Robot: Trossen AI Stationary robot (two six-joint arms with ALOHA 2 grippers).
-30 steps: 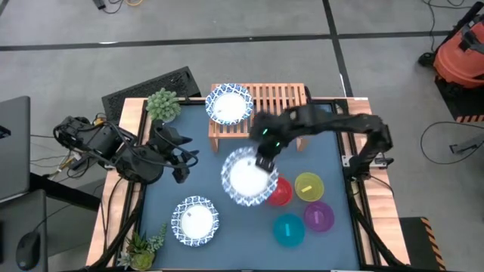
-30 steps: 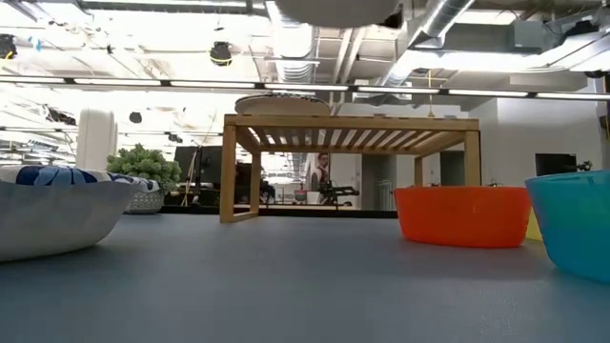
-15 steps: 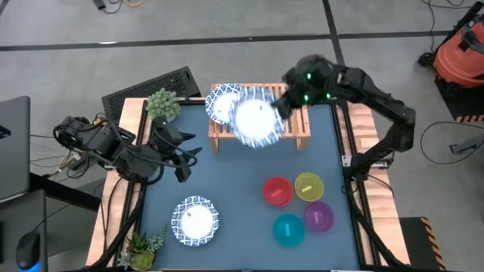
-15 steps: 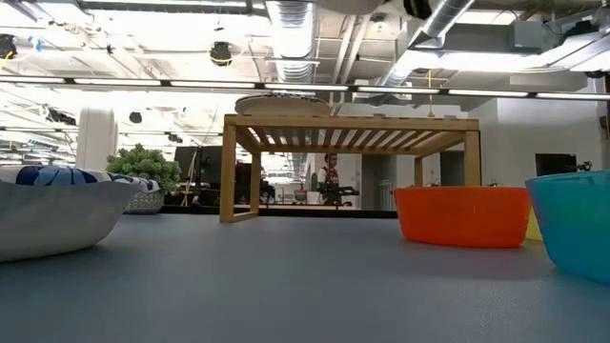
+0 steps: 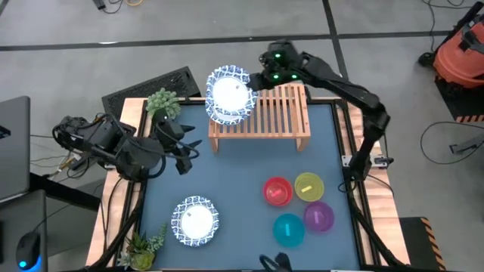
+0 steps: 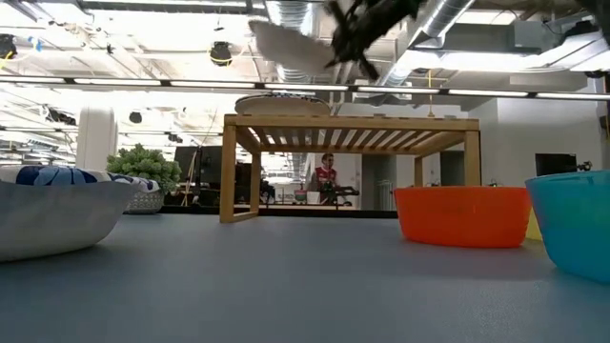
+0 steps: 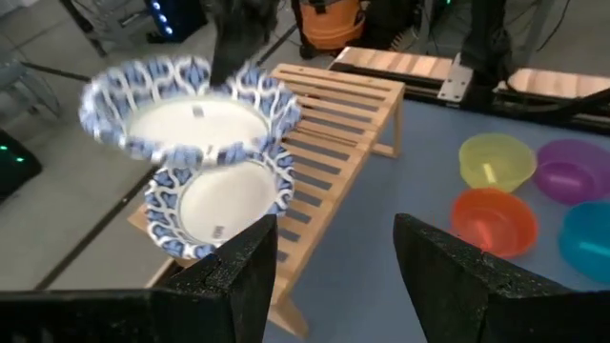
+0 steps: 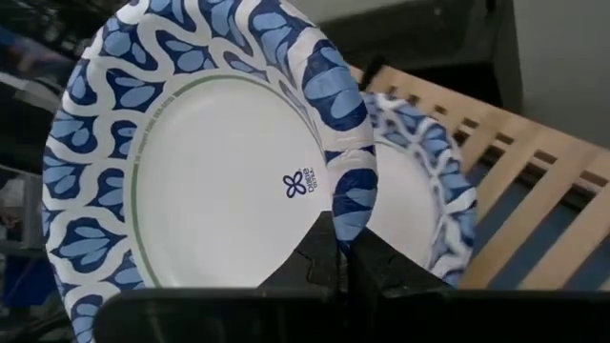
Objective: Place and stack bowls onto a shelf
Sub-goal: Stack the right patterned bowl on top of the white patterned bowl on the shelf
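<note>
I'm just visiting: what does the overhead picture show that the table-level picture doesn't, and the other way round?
Only the overhead view shows the idle left gripper at the table's left, the purple bowl and the two bowls' blue rims. Only the table-level view shows the gap between the carried bowl and the bowl on the shelf, plus a person in the room behind. Both show the wooden shelf, the right gripper holding the bowl above it, and the red bowl.

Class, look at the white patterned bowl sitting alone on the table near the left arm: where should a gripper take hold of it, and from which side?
Pinch the flared blue rim of the lone bowl from above, probably on the edge facing the left gripper. It sits upright and open, too wide to span.
</note>
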